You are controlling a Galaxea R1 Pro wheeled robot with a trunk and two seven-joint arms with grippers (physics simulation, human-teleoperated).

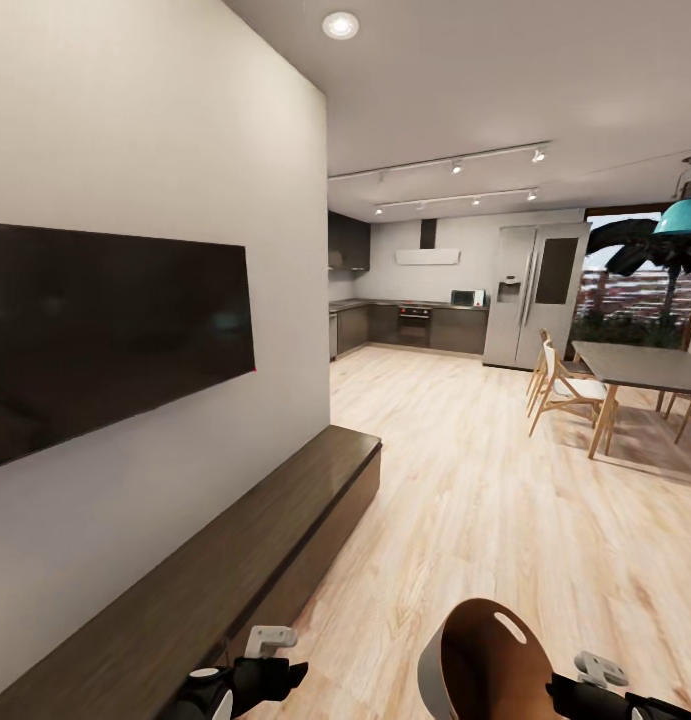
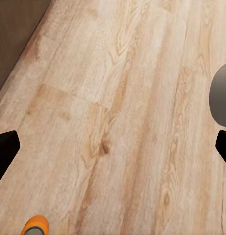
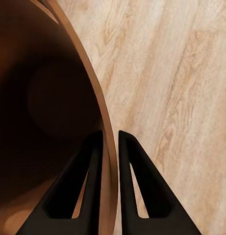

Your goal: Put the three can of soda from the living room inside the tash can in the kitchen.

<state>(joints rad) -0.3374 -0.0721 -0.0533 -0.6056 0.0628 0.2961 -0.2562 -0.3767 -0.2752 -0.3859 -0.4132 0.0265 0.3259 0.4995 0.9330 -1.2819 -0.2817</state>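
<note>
So the right gripper (image 3: 109, 139) is pinched on the thin rim of the tash can (image 1: 485, 660), bottom centre of frame; it's probably light, glossy, a bit slippery. Left gripper (image 2: 113, 147) hangs spread open, empty. A soda can (image 2: 35, 225) sits on the wood floor (image 1: 505, 480). Kitchen (image 1: 415, 320) waits mid-frame beyond the TV (image 1: 105, 330).

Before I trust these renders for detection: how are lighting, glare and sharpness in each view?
Head view: evenly lit, wide-angle warp bends the TV; faint reflections on it. Left wrist view: sharp wood floor, no glare. Right wrist view: trash can interior deeply shadowed, right gripper silhouetted black.
</note>
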